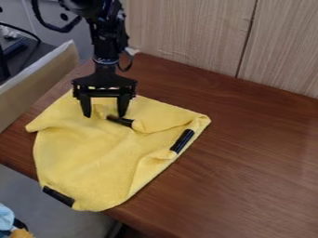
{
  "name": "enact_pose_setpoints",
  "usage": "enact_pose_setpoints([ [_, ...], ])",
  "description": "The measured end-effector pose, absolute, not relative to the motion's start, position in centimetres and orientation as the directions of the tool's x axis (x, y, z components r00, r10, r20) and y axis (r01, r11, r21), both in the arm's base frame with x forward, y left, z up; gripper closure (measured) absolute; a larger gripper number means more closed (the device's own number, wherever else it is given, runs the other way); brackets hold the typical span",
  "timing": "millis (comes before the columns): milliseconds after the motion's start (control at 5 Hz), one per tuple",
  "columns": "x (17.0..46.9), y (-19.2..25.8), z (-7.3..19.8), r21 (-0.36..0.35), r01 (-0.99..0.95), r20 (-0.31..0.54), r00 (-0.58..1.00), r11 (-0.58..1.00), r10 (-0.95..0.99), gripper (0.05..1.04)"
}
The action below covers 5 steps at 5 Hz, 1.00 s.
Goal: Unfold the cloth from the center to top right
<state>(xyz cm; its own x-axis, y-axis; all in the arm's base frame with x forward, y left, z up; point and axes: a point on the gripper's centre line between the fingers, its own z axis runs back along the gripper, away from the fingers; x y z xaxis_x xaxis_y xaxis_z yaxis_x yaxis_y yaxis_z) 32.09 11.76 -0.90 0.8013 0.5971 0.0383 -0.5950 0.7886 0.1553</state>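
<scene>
The black gripper (pixel 104 113) hangs over the upper part of the yellow cloth (pixel 93 148), its two fingers spread apart. Beside the right fingertip lies a short black strip (pixel 120 121) near a raised fold. A second black strip (pixel 182 141) is on the cloth's right edge, and another black strip (pixel 58 196) is at its lower left corner. The cloth is wrinkled, with a fold running toward its right corner. Its lower edge reaches past the table's front edge. I cannot tell whether the fingertips touch the fabric.
The brown wooden table (pixel 261 167) extends to the right of the cloth. A wood-panel wall (pixel 186 32) borders its back, and a beige board (pixel 43 81) stands along the left. Small coloured items (pixel 9 223) are below the table at the lower left.
</scene>
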Motion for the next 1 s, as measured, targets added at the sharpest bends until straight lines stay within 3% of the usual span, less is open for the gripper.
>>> enact_pose_setpoints([
  [200,32.46,11.77,-1.05,0.149,-0.58,0.037,0.813,0.801,0.582,0.138],
  [600,33.15,11.17,-1.41,0.17,-0.56,0.037,0.826,0.811,0.562,0.709],
  [800,33.21,11.2,-1.41,0.177,-0.559,0.041,0.827,0.81,0.561,0.916],
  [1000,33.07,11.09,-1.5,0.179,-0.556,0.039,0.828,0.811,0.559,1.016],
])
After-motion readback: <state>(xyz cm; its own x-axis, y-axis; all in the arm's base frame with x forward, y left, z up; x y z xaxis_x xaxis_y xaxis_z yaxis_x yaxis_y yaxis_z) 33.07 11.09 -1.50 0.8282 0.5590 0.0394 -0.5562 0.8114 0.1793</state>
